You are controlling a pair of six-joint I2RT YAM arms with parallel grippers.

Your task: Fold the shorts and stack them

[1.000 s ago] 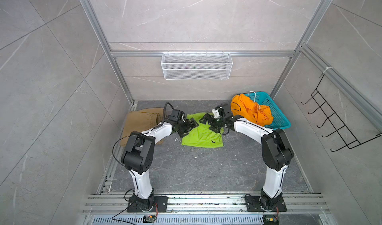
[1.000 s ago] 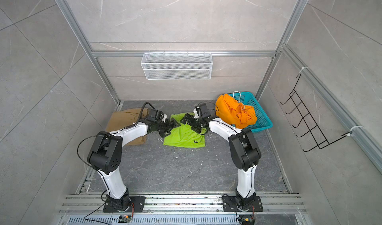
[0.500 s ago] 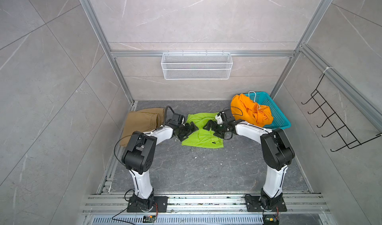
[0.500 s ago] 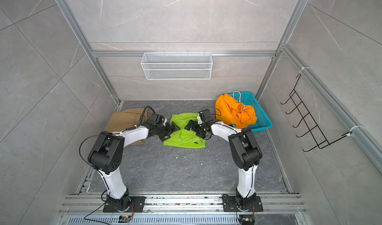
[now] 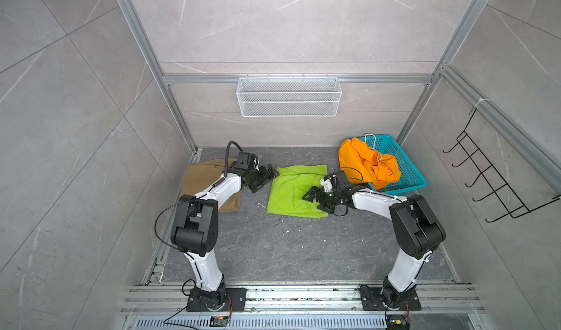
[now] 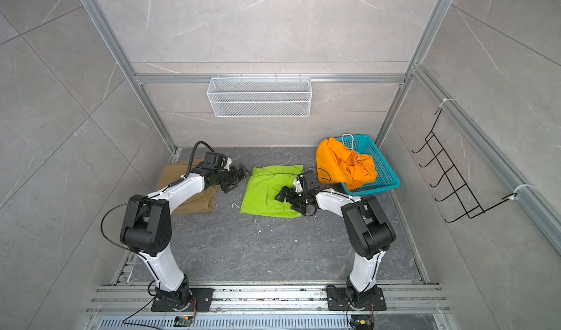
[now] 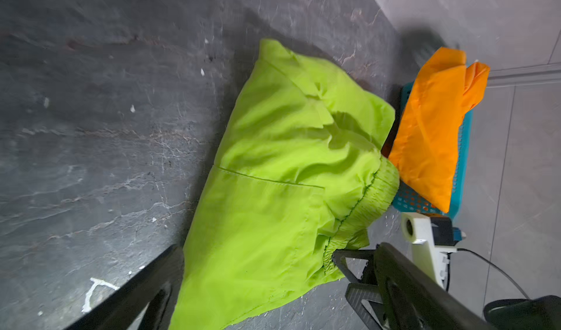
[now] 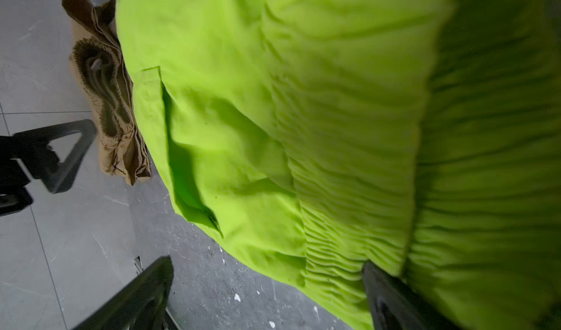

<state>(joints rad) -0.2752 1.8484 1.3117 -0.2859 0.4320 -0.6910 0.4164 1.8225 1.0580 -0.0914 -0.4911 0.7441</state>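
Evenly bright top views; wrist views dimmer, blurred, edges stretched.

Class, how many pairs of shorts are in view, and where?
3: khaki shorts at the left, lime green shorts in the middle, orange shorts heaped in the teal basket; more may hide underneath.

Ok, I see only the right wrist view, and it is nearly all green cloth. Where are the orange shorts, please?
Observer: The orange shorts lie bunched in the teal basket, hanging over its left rim in both top views.
Operator: And this wrist, where does it stand?
Observer: The right gripper is open over the right side of the green shorts.
Operator: Does the other arm hold something?
Observer: No, the left gripper is open at the green shorts' far left corner.
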